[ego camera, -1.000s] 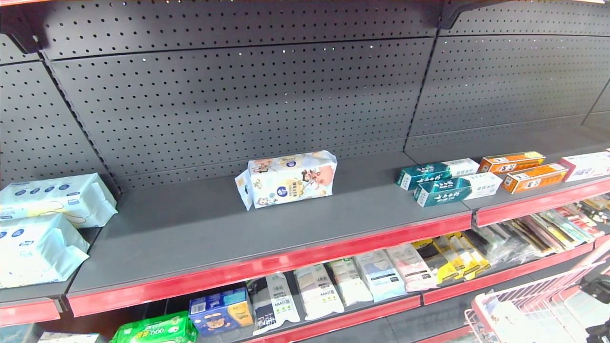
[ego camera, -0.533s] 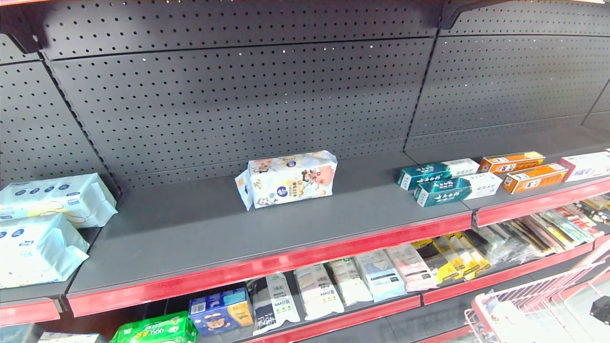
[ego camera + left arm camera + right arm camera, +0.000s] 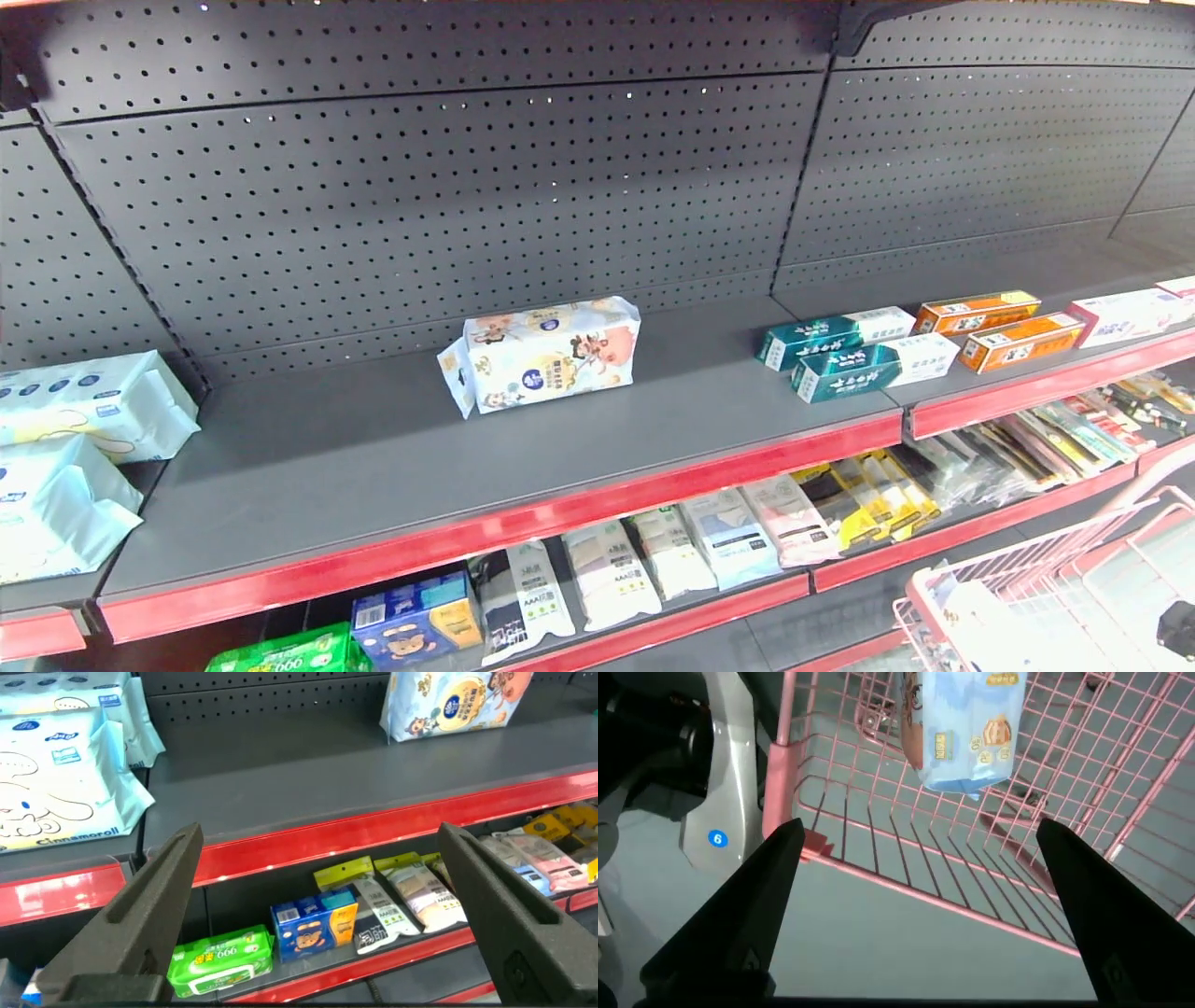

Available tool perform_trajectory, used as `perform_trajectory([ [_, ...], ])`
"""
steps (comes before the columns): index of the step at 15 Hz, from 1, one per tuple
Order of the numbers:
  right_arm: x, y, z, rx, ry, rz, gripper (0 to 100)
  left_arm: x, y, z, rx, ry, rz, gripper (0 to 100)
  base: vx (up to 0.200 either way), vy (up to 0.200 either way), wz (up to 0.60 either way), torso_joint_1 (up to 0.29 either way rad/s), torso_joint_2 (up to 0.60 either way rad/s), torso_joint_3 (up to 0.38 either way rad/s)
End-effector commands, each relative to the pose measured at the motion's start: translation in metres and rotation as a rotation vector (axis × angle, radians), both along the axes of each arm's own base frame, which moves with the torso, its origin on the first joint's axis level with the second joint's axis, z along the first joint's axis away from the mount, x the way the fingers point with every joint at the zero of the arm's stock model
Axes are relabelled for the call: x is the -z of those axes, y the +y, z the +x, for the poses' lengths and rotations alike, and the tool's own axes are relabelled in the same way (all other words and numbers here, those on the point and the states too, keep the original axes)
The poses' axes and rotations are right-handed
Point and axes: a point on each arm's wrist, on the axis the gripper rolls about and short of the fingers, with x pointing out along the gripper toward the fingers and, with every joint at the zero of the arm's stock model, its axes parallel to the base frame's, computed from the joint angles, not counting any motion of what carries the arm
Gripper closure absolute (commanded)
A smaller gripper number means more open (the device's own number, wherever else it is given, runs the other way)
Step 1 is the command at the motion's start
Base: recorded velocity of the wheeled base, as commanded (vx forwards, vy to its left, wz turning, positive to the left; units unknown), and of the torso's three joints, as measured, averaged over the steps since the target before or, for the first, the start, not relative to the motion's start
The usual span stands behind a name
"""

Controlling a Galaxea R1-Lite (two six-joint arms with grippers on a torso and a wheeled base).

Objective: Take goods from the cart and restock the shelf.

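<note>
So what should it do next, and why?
Probably lower the right gripper into the pink cart toward the blue pack: it is open and empty, the pack lies just beyond it, and the grey shelf has bare room beside the cartoon-printed tissue pack.

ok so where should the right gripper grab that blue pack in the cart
Probably across its two long edges, mid-length, coming down through the open top of the cart. The blue pack shows its broad face to the right gripper, whose open jaws look wider than it, and wire walls block a sideways approach.
</note>
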Motion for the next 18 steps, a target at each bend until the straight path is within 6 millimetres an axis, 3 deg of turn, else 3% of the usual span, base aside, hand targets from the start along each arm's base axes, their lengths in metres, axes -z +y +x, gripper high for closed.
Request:
perform_trajectory([
  [1,0.001,0.000,0.000,-0.003,0.000,0.003,0,0.000,0.000,0.000,-0.001,-0.001,0.000,0,0.000,0.000,0.00,0.000,0.00,0.000],
  [12,0.006,-0.003,0.002,-0.047,-0.008,-0.013,0,0.000,0.000,0.000,-0.001,-0.001,0.000,0,0.000,0.000,0.00,-0.008,0.01,0.011],
  [18,0.008,-0.006,0.004,-0.051,-0.012,-0.018,0,0.000,0.000,0.000,-0.001,0.001,0.000,0,0.000,0.000,0.00,-0.148,0.32,0.175],
])
